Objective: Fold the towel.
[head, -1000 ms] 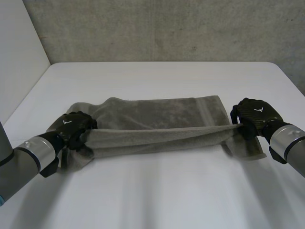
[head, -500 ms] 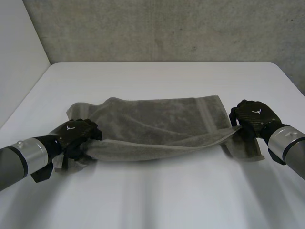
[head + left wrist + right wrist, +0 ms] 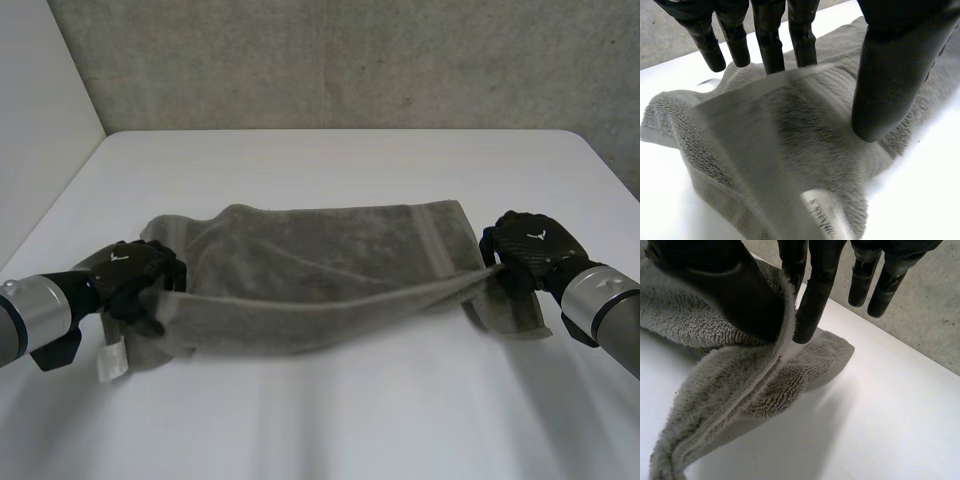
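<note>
A grey towel [image 3: 320, 250] lies crosswise on the white table [image 3: 330, 420], its near edge lifted and stretched between my two hands. My left hand [image 3: 130, 272] is at the towel's left end. In the left wrist view the towel [image 3: 805, 150] rises between the thumb [image 3: 890, 75] and the straight fingers [image 3: 770, 45], which grip it. My right hand [image 3: 528, 245] is at the right end. There the thumb [image 3: 740, 285] and a finger [image 3: 815, 295] pinch the hem of the towel [image 3: 765, 385]. A white label [image 3: 112, 360] hangs at the left corner.
The table's left edge [image 3: 40, 240] runs close beside my left arm. A grey wall [image 3: 350, 60] stands behind the table's far edge. Bare tabletop [image 3: 880, 405] lies beyond the towel's right end.
My left hand has moved left and a little back with the towel's end, drawing the near edge longer and uncovering the label. The right hand has stayed nearly still.
</note>
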